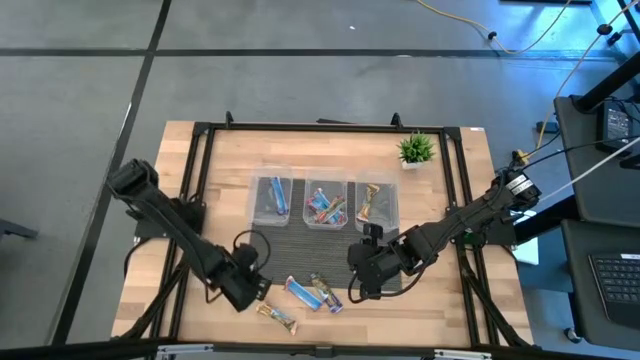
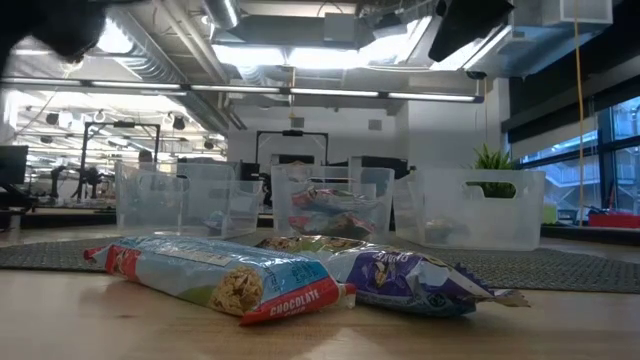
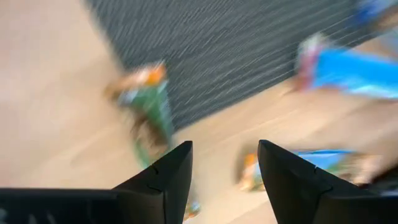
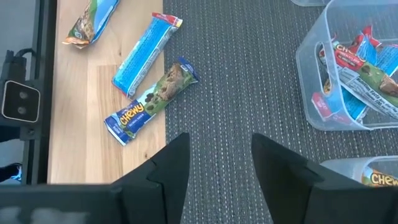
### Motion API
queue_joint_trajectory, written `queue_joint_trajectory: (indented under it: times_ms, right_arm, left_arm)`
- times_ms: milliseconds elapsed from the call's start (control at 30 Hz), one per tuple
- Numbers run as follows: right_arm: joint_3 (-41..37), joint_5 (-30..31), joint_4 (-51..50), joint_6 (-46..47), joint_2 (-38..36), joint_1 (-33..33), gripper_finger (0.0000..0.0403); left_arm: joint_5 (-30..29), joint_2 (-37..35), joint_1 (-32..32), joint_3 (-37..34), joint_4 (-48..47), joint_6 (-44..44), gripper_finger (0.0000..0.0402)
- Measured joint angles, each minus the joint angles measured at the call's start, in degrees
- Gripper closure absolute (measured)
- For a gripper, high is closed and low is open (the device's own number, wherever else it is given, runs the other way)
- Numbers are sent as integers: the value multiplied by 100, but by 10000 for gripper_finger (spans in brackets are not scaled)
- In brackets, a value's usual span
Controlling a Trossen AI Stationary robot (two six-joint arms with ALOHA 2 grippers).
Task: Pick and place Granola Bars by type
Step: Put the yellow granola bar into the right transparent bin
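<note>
Three Granola Bars [image 1: 303,294] await sorting on the tabletop [image 1: 160,300]; bins [image 1: 323,203] partly filled; left gripper [image 3: 222,163] and right gripper [image 4: 219,155] spread, empty.

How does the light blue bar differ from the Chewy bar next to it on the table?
The light blue bar has a pale blue wrapper with red ends; the Chewy bar is darker, with a granola picture and dark blue ends. The light blue bar, like the Chewy bar, has one end over the edge of the dark mat. Both are flat, oblong, similar in length, roughly parallel and not in a bin.
</note>
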Motion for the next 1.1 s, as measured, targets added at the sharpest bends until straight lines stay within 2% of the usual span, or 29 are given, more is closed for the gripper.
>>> queue_joint_trajectory:
  times_ms: [133,633,900,1100]
  right_arm:
    - [0,2,6,2,15,0,228]
    - [-9,-121,299,3,223,-4,228]
    - [-9,-118,285,-17,223,-4,228]
    - [-9,-115,281,-17,223,-4,228]
  left_arm:
    - [357,379,-96,-2,-91,-323,228]
    - [798,1198,-68,3,-226,-560,227]
    - [784,1233,-78,5,-138,-506,229]
    - [767,1233,-76,5,-133,-61,241]
